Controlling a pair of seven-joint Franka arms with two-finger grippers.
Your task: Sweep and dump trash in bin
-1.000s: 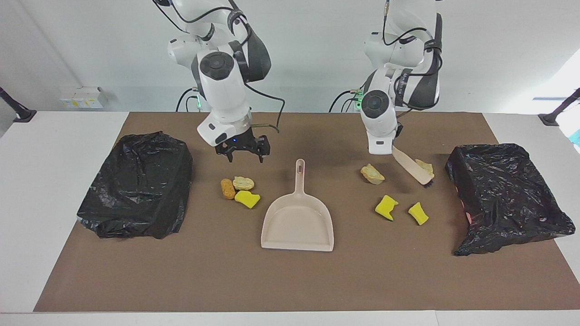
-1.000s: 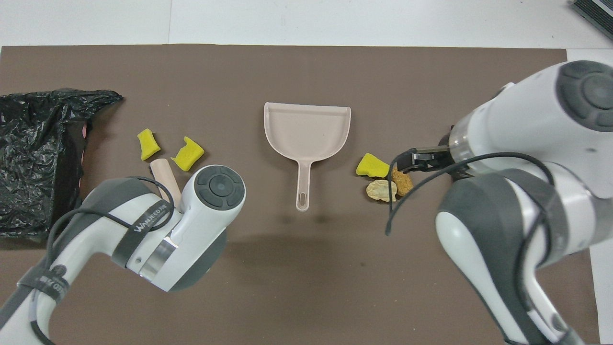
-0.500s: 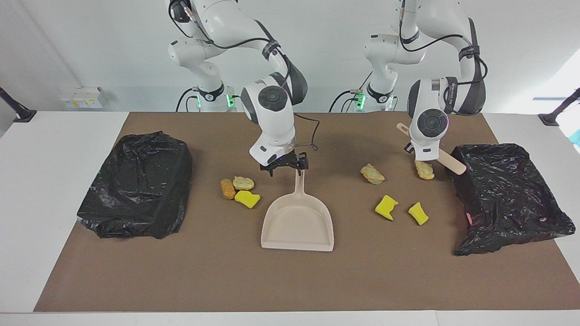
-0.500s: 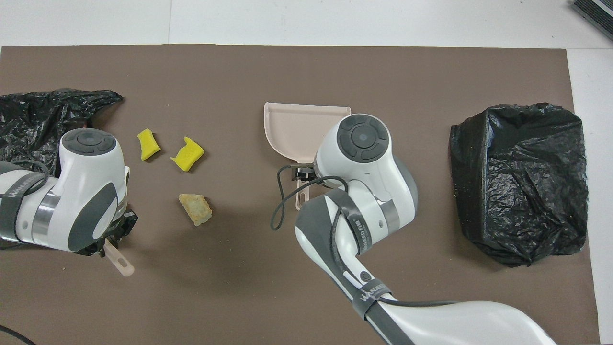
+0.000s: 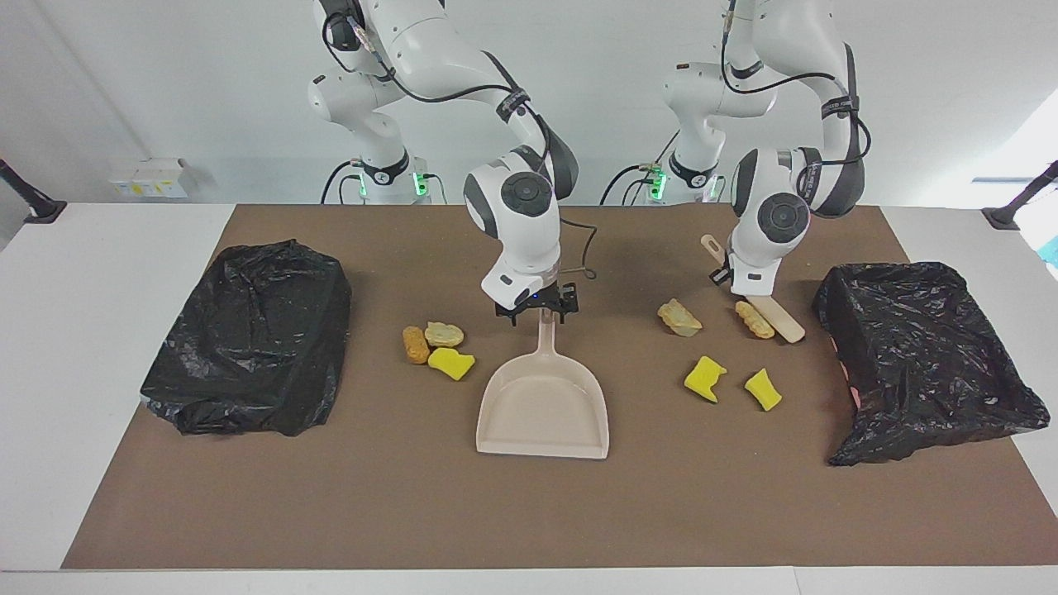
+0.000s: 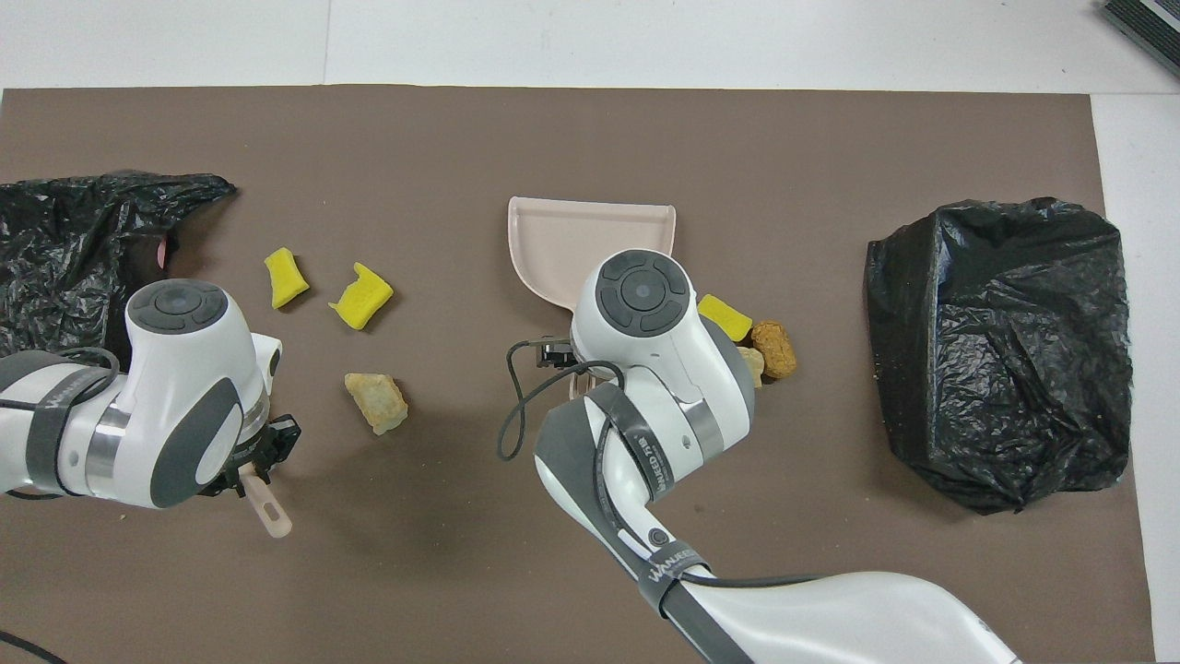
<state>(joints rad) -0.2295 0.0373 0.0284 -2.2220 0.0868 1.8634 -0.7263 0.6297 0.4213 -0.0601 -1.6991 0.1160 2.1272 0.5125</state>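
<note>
The beige dustpan [image 5: 543,409] lies mid-mat, its handle pointing at the robots. My right gripper [image 5: 539,312] is down at that handle, open, with a finger on each side. My left gripper [image 5: 738,285] is shut on the beige brush [image 5: 777,318], whose head rests on the mat against a tan chunk [image 5: 755,319]. Around it lie another tan chunk [image 5: 679,317] and two yellow wedges [image 5: 704,378] [image 5: 763,389]. Beside the dustpan, toward the right arm's end, lie an orange-brown lump [image 5: 415,345], a tan chunk [image 5: 445,334] and a yellow wedge [image 5: 451,363].
An open bin lined with a black bag [image 5: 926,355] stands at the left arm's end of the brown mat. A bin covered in a black bag [image 5: 248,335] stands at the right arm's end. Overhead, the right arm hides the dustpan [image 6: 590,231] handle.
My right gripper moved from over the three scraps to the dustpan handle and lowered onto it. The left arm swung the brush round and nudged the tan chunk toward the dustpan.
</note>
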